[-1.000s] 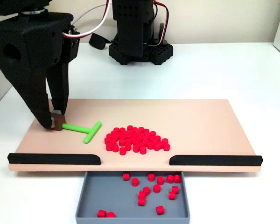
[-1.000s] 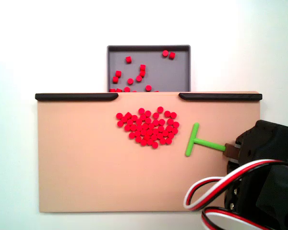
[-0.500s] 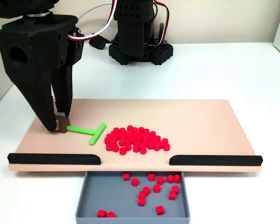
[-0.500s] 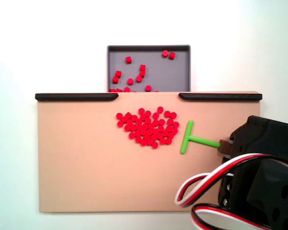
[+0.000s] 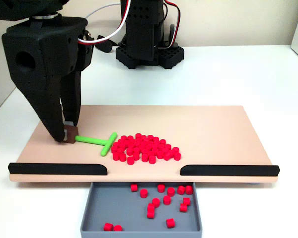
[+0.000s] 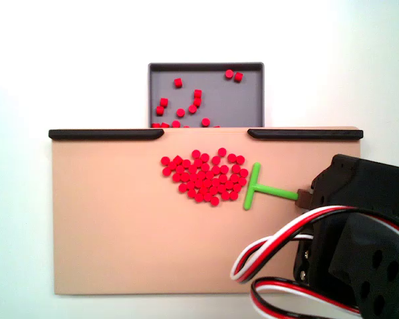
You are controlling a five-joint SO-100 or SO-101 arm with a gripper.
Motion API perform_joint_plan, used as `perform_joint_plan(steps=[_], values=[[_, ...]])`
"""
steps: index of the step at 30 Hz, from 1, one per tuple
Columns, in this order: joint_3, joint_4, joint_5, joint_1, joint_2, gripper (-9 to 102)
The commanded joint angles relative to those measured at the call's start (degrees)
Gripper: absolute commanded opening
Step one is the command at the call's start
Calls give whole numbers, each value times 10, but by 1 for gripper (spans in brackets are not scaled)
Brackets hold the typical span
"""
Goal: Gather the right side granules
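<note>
The granules [image 5: 145, 148] lie massed as one red heap near the middle of the tan board [image 5: 223, 129], a little toward the board's front edge in a fixed view; in another fixed view, looking down, the same heap [image 6: 203, 175] sits just below the gap between the two black rails. The crossbar of the green T-shaped stick [image 5: 98, 142] rests right at the heap's edge, touching or nearly touching the outermost granules, on the left in a fixed view and on the right from above [image 6: 259, 189]. Its stem runs flat along the board away from the heap to a small brown block, which the gripper [image 5: 68, 134] pinches between its two black fingers, the jaws closed on that block with the fingertips down at the board surface. The arm reaches straight down from above, its bulky black wrist housing upright over the board's left end in a fixed view, red, white and black cables looping off its back [image 6: 279, 256]. The arm's base [image 5: 148, 52] stands on the white table [image 5: 238, 74] behind the board. Below the gap in the rails [image 5: 58, 168] sits a grey tray [image 5: 139, 229], holding more loose red granules scattered across its floor, well apart from the heap.
</note>
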Motion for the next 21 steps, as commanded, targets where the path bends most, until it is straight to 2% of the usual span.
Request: perform_joint_plan(steps=[1,21], values=[[-19,-4,-62,-8,2,2],[-39,-4,-37,-21,-14,2]])
